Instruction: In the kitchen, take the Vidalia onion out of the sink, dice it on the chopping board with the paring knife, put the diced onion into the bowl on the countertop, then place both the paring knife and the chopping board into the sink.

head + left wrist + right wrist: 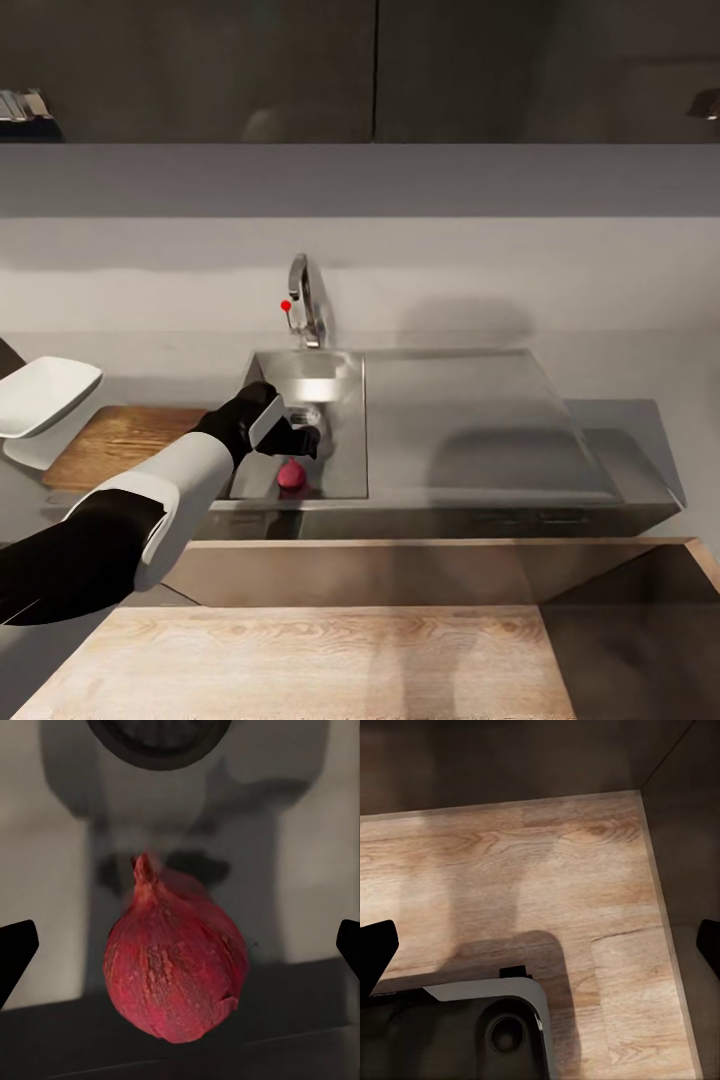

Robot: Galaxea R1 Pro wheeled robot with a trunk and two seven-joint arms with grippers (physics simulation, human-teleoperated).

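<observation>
**Reaching for the onion in the sink**

The first step is in hand: fetching the onion. The left gripper [300, 440] hangs over the sink [345, 470] with its jaws spread wide, and the onion [176, 964], which renders reddish here, lies on the basin floor between the two fingertips [16, 956], untouched. Next, the gripper needs to drop lower and close squarely on the bulb's round body. The chopping board [115, 440] and white bowl [40, 395] wait on the tabletop beside the sink. The right gripper [540, 945] hovers open above a wooden surface [547, 870].

A red-skinned onion [175, 964] lies on the grey sink [45, 870] floor between the tool's [180, 945] spread fingertips [15, 952].
</observation>
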